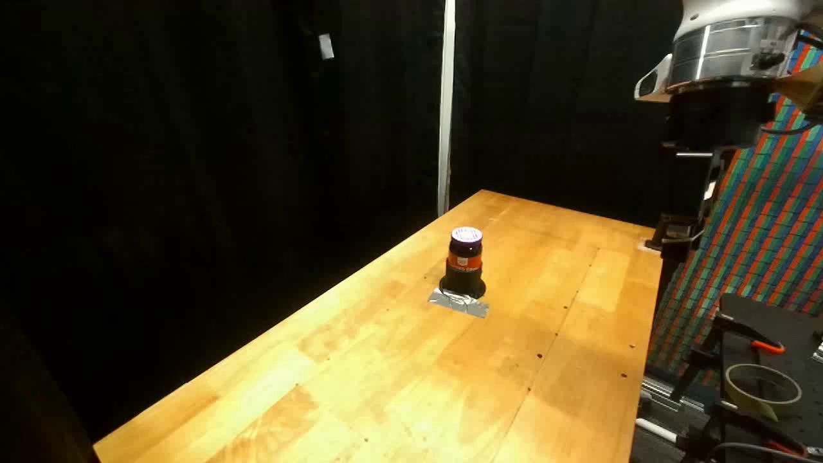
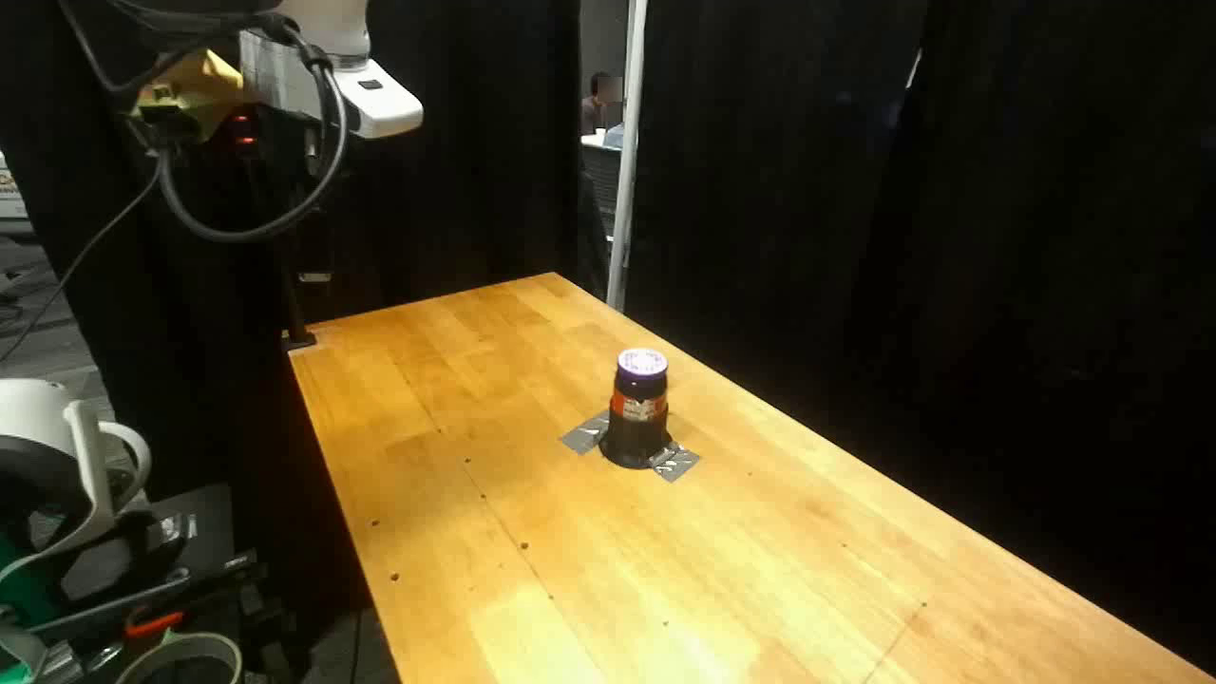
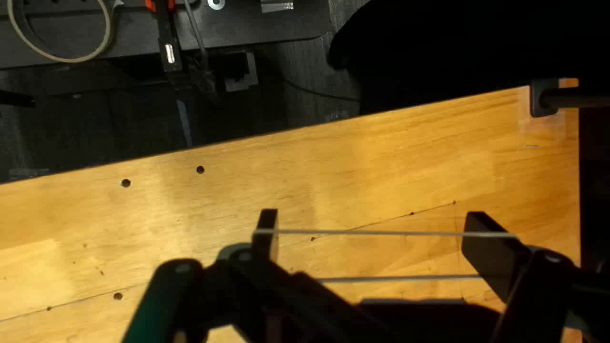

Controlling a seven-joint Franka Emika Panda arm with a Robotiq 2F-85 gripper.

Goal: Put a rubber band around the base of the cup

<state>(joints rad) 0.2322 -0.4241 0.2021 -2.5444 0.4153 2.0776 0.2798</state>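
Observation:
The cup [image 1: 464, 262] is a small upright dark cylinder with an orange band, a purple and white top and a wider black base. It stands on the table in both exterior views [image 2: 639, 408]. Grey tape [image 2: 676, 464] lies at its base. Thin curved lines show over the tape in an exterior view; I cannot tell what they are. My gripper [image 3: 376, 228] is open in the wrist view. A pale rubber band [image 3: 369, 232] is stretched around both fingers as two strands. The gripper is above the table's edge region, apart from the cup, which is outside the wrist view.
The wooden table [image 1: 386, 386] has small dark holes. A black post foot [image 3: 543, 97] stands at its corner. A dark side cart [image 1: 765, 315] beside the table holds a tape roll [image 1: 763, 384] and orange-handled clamps. Black curtains [image 2: 779, 190] hang along the table's long side.

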